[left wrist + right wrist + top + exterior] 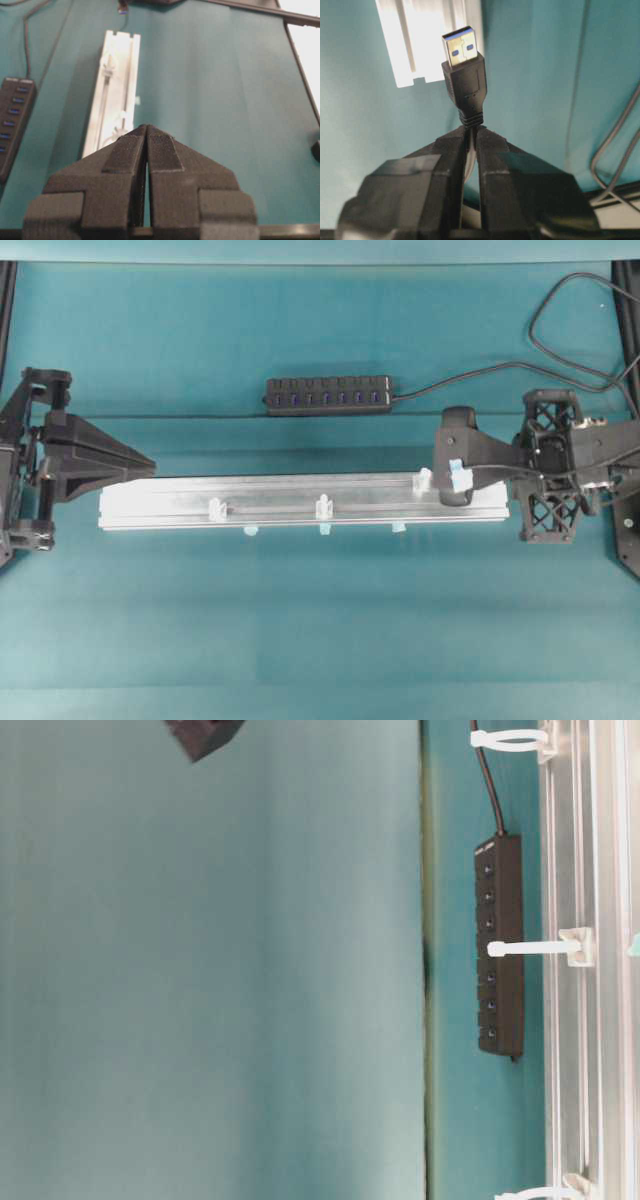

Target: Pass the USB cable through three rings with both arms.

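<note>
So the right tool point(470, 131) was clamped on the USB cable point(465, 75) just behind the plug, right at the ribbed strain relief, with the metal tip sticking out forward past the fingertips toward the left end of the rail point(300, 502). Honestly that looked like the sensible place to grab: the plug body was the only stiff bit, while the cord behind it looked thin, light and floppy, so I'd guess holding any further back would have let the tip droop and miss a loop. The plastic shell looked smooth too, so I'd have expected it to twist in the pads if it bumped anything. From above, the rest of the cord point(560, 325) trailed off in a loose curl at the far right of the desk point(320, 640), back to the hub point(328, 395). The three rings point(323, 506) sat spaced along the rail and looked like thin, bendy plastic, probably forgiving if nudged; whether the plug had reached the right-hand one, I couldn't tell. The left tool point(146, 131) hung at the left end of the rail, jaws pressed together and empty. As for writing: no brand, label or text was readable anywhere, just the blue insert inside the plug.
</note>
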Robot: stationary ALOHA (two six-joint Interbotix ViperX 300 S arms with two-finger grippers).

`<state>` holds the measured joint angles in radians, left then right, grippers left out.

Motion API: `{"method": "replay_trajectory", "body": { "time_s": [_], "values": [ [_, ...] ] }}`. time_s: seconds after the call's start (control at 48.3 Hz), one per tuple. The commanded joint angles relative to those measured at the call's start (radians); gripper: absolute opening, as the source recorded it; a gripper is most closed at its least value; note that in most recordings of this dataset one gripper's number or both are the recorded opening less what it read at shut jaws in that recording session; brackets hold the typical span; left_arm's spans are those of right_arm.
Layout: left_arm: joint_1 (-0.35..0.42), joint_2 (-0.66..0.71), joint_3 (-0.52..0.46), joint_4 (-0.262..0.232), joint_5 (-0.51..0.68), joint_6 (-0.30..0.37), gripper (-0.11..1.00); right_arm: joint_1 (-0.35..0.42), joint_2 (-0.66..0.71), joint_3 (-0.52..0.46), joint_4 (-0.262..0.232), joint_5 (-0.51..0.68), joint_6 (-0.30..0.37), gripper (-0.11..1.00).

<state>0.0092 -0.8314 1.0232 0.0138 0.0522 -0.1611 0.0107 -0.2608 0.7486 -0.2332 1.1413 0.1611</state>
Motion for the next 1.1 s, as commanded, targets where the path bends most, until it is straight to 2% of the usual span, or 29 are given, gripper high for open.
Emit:
{"method": "replay_trajectory", "body": {
  "time_s": [0.0, 0.435, 1.076],
  "values": [
    [0.003, 0.015, -0.032, 0.003, -0.008, 0.0, 0.02, -0.002, -0.003, 0.012, 0.003, -0.029, 0.011, -0.07],
    [0.003, 0.091, -0.066, 0.003, -0.015, 0.0, 0.02, -0.055, 0.067, 0.037, 0.002, -0.15, 0.0, -0.07],
    [0.034, 0.138, -0.083, 0.003, -0.089, 0.002, 0.02, -0.072, 0.156, 0.023, 0.003, -0.339, 0.011, -0.07]
  ]
}}
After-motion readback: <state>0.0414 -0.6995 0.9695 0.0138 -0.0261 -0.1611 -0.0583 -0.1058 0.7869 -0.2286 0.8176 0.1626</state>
